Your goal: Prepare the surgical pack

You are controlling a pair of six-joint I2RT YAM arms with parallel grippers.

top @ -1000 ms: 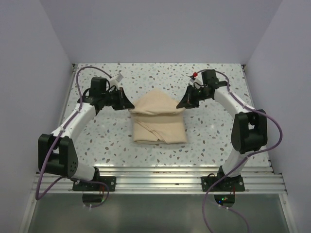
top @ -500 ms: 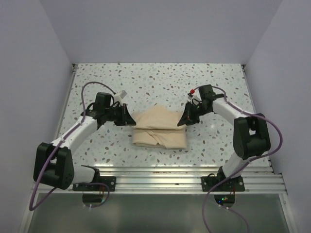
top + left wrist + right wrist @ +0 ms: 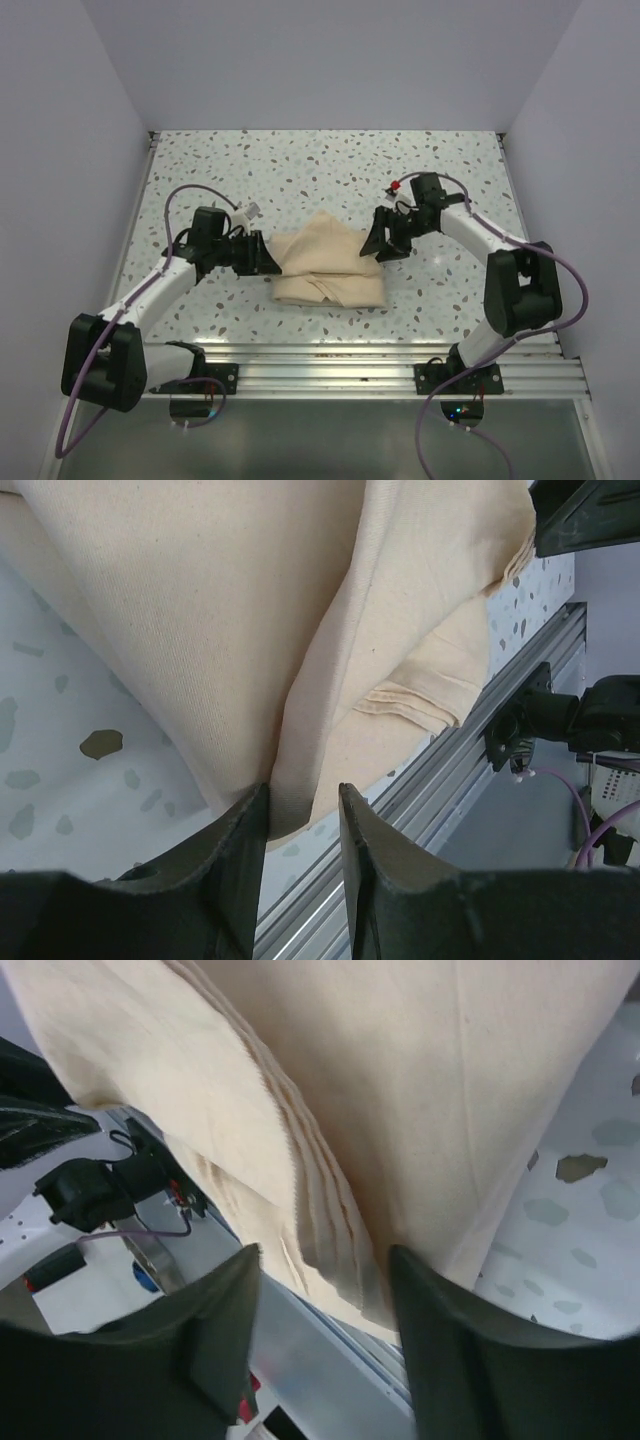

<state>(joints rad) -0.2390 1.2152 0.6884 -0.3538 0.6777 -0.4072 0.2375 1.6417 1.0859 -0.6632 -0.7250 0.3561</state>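
The surgical pack (image 3: 328, 262) is a tan cloth bundle folded over on itself in the middle of the speckled table. My left gripper (image 3: 268, 262) sits at its left edge and is open. In the left wrist view a corner of the cloth (image 3: 290, 805) lies loosely between the parted fingers of that gripper (image 3: 300, 798), brushing only the left one. My right gripper (image 3: 375, 245) is at the bundle's right edge with its jaws wide apart. In the right wrist view the layered cloth edges (image 3: 325, 1210) hang in the gap of that gripper (image 3: 322, 1257) without being pinched.
The speckled table (image 3: 300, 170) is walled at the back and on both sides. An aluminium rail (image 3: 320, 360) runs along the near edge, in front of the bundle, and also shows in the left wrist view as the rail (image 3: 470, 750).
Both grippers have carried the cloth's far flap toward the near edge and down onto the bundle, then opened and let go of it.
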